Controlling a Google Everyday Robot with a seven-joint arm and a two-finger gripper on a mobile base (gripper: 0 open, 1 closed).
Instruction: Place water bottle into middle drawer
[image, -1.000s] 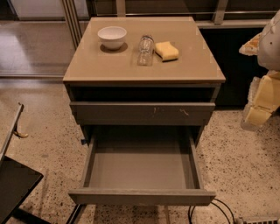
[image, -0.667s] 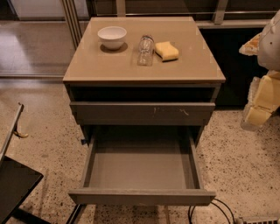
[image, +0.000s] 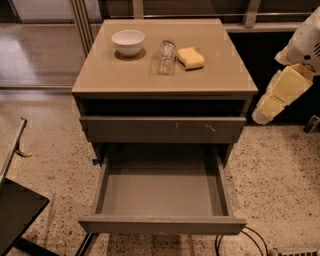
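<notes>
The water bottle (image: 166, 56) is a small clear ribbed plastic bottle lying on its side on the cabinet top, between a white bowl and a yellow sponge. The middle drawer (image: 162, 224) is pulled wide out below, with a plain flat front and a bare grey floor (image: 161, 190); nothing lies in it. My gripper (image: 266, 111) hangs at the pale yellow end of the arm, to the right of the cabinet. It is higher than the cabinet's top edge, well apart from the bottle and holding nothing.
The white bowl (image: 128, 42) and the yellow sponge (image: 190, 57) flank the bottle on the cabinet top (image: 115, 75). The drawer with a white-scratched front (image: 162, 129) sits above the open one. A dark frame (image: 17, 210) stands lower left. Cables (image: 245, 240) lie on the speckled floor.
</notes>
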